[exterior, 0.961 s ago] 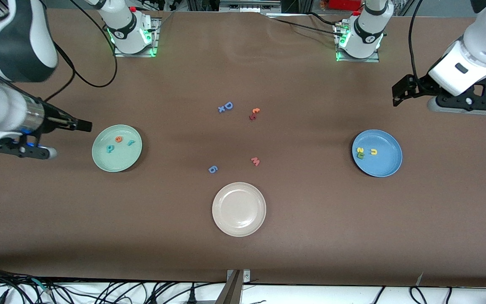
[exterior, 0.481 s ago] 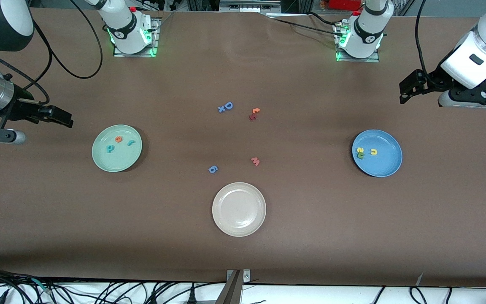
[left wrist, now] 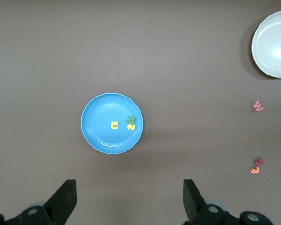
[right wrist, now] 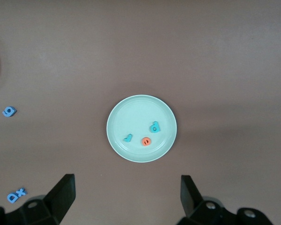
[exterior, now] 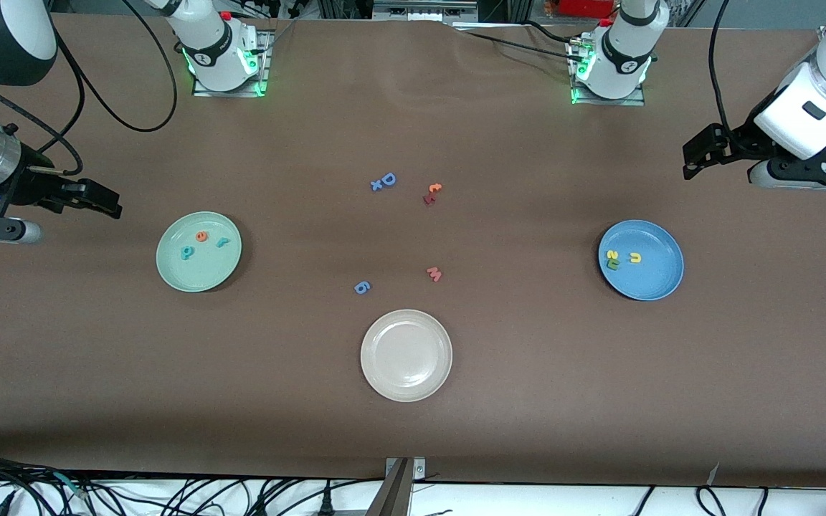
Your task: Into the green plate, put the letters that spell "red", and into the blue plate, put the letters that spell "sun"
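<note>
Green plate: the green plate (exterior: 198, 251) sits on the bench (exterior: 413, 423) toward the right arm's end, holding the orange "e" (exterior: 201, 236), the teal "r" (exterior: 221, 242) and the teal "d" (exterior: 187, 252), all lying flat and apart from each other.
Blue plate: the blue plate (exterior: 641, 259) sits toward the left arm's end, holding the yellow "n"/"u" (exterior: 635, 257), with the yellow "s" (exterior: 612, 255) and the green letter (exterior: 612, 264) touching or overlapping (I cannot tell which lies on top).
Left tool: the left tool (exterior: 700, 152) hangs above the bench near the blue plate, fingers wide apart and empty.
Right tool: the right tool (exterior: 94, 201) hangs above the bench near the green plate, also wide and holding nothing.
Step in hand: both words look sorted, so I judge the job is finishing cleanly; keep both tools high and clear of the plates, and touch nothing.
Leave alone: the blue "D" (exterior: 386, 180), the red and orange pair (exterior: 432, 193), the pink "w" (exterior: 434, 273), the blue "6" (exterior: 361, 287) and the cream plate (exterior: 406, 355) (none belongs to either word).
Pointing: the plates are round, with no long axis. The "d" has its stem running toward the front camera; the "n"/"u" opens sideways, toward the green plate; the "s" and green letter stack along the same near-to-far line.
</note>
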Available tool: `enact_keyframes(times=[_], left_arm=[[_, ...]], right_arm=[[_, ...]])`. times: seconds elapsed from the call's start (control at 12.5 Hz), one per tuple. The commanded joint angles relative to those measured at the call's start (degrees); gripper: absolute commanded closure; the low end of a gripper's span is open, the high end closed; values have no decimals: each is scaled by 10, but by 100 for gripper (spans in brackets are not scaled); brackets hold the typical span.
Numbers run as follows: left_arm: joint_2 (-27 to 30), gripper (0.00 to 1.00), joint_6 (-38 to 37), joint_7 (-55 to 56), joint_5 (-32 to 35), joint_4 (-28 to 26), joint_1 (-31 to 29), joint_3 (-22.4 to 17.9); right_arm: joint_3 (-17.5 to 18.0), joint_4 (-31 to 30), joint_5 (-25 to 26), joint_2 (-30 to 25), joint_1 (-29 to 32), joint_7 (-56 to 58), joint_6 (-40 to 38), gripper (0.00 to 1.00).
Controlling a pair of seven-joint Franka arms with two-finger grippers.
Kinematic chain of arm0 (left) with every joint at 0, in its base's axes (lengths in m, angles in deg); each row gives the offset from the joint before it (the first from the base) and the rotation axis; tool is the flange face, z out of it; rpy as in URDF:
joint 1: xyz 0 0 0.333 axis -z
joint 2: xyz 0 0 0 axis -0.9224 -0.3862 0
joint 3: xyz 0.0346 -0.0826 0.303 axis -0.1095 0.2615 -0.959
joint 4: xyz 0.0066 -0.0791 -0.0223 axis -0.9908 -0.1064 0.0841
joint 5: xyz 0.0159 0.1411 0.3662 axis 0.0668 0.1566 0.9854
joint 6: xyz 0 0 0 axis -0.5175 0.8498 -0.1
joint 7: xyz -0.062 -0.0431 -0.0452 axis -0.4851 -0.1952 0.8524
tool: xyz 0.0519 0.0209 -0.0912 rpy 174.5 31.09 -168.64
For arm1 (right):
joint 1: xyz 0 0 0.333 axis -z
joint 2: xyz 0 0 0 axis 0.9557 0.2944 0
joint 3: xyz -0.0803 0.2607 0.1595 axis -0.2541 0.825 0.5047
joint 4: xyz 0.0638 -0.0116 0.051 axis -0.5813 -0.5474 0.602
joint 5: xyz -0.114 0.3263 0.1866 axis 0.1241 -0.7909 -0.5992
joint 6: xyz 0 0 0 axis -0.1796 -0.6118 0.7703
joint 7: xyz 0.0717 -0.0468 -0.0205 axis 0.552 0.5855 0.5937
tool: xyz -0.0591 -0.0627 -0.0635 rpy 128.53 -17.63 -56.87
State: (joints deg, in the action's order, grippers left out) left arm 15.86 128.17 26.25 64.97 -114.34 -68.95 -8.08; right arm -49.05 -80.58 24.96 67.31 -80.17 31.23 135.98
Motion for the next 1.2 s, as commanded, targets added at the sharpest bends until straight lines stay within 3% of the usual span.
enact_keyframes(times=[0.0,0.4,1.12], left_arm=[[2,0,-8,-8,-18,3,15,-15],[3,0,-51,-5,-14,7,20,-13],[0,0,-43,-8,-9,13,20,-11]], right_arm=[[-9,-8,4,-13,3,15,8,0],[-6,2,27,-8,-3,12,25,0],[-8,2,26,-11,-3,15,19,0]])
